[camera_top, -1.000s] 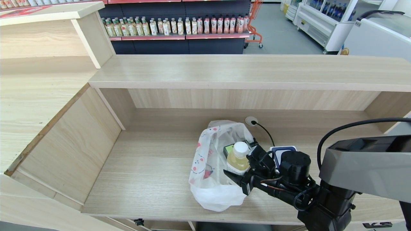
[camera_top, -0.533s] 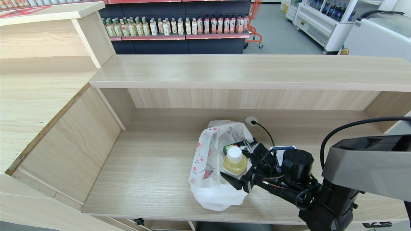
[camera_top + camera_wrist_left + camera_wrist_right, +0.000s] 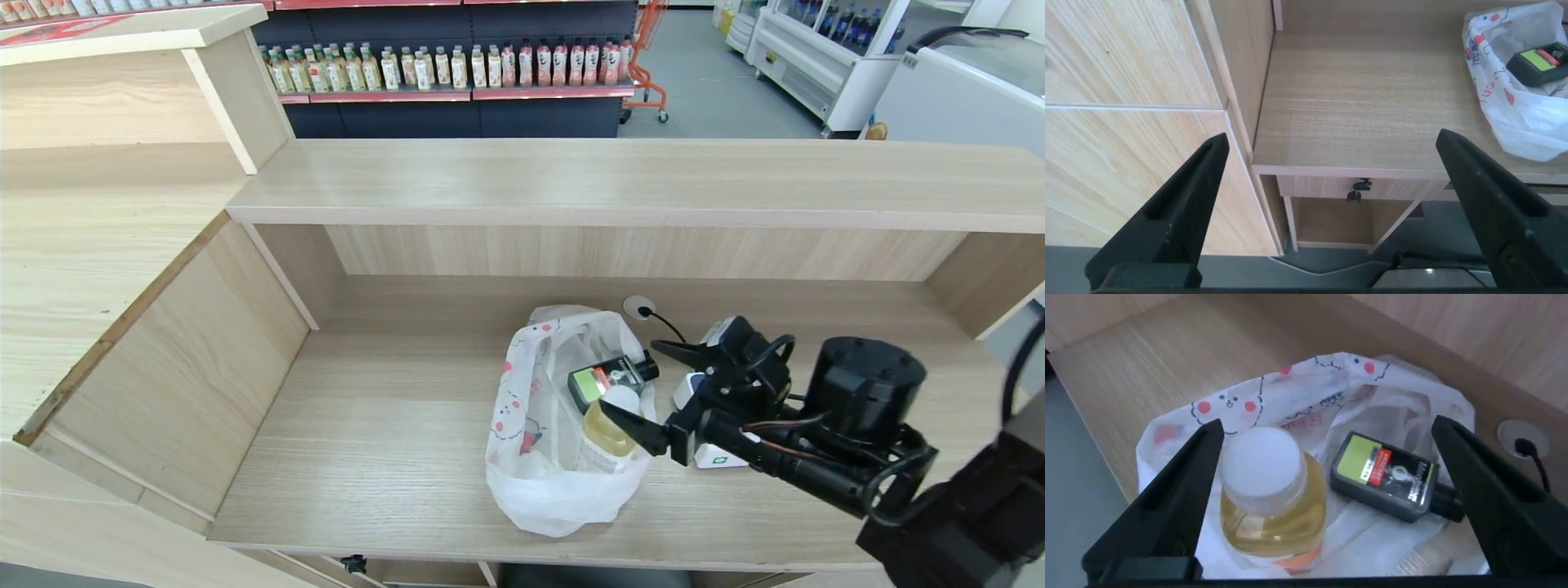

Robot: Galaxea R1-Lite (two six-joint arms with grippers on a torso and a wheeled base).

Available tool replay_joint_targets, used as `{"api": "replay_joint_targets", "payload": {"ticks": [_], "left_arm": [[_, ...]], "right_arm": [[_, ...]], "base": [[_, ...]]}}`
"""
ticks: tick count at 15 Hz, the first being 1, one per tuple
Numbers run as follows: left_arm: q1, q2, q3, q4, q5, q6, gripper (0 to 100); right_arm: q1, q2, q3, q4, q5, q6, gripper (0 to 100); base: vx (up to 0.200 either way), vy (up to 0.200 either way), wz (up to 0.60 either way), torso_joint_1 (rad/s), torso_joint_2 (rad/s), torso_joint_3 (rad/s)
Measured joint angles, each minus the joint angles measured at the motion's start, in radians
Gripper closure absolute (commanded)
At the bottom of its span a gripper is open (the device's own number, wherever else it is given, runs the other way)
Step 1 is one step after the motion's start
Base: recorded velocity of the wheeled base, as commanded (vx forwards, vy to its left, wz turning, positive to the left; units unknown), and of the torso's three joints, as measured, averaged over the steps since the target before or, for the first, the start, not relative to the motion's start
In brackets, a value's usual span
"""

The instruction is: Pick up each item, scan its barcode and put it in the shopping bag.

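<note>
The white printed shopping bag (image 3: 543,441) stands on the lower counter (image 3: 367,441). Inside it sit a bottle of yellow liquid with a white cap (image 3: 611,425) and a dark bottle with a green label (image 3: 608,377). My right gripper (image 3: 653,388) hangs open just right of the bag's mouth, with one finger over the yellow bottle and nothing held. The right wrist view looks down between the open right gripper (image 3: 1327,429) onto the yellow bottle (image 3: 1266,490), the dark bottle (image 3: 1392,478) and the bag (image 3: 1290,384). My left gripper (image 3: 1331,143) is open and empty, off the counter's front left; the bag (image 3: 1515,98) lies far from it.
A white barcode scanner (image 3: 714,453) stands right of the bag, partly hidden by my right gripper. A black cable runs from a hole (image 3: 639,307) in the counter's back. A raised top shelf (image 3: 620,184) overhangs the back, and a side wall (image 3: 188,359) closes the left.
The right gripper lowered the yellow bottle into the bag, let it go, opened and drew back to the right. The bottle now rests in the bag beside the dark bottle.
</note>
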Motion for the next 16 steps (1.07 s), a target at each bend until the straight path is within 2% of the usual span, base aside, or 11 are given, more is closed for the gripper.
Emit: {"api": "replay_joint_targets", "payload": {"ticks": [3,5,8,12,13,16], "left_arm": [[0.000,0.000,0.000,0.000,0.000,0.000,0],[0.000,0.000,0.000,0.000,0.000,0.000,0],[0.000,0.000,0.000,0.000,0.000,0.000,0],[0.000,0.000,0.000,0.000,0.000,0.000,0],[0.000,0.000,0.000,0.000,0.000,0.000,0],[0.000,0.000,0.000,0.000,0.000,0.000,0]], "right_arm": [[-0.070,-0.246,0.012,0.344,-0.078,-0.004,0],[-0.151,-0.405,0.003,0.560,-0.146,0.002,0],[-0.302,-0.596,0.043,0.664,-0.233,0.016,0],[-0.434,-0.844,0.284,0.699,-0.284,0.035,0],[-0.459,-0.912,0.328,0.745,-0.287,0.038,0],[-0.516,-1.139,0.385,1.012,-0.289,0.042,0]], "base": [[0.000,0.000,0.00,0.000,0.00,0.000],[0.000,0.000,0.00,0.000,0.00,0.000],[0.000,0.000,0.00,0.000,0.00,0.000],[0.000,0.000,0.00,0.000,0.00,0.000],[0.000,0.000,0.00,0.000,0.00,0.000],[0.000,0.000,0.00,0.000,0.00,0.000]]}}
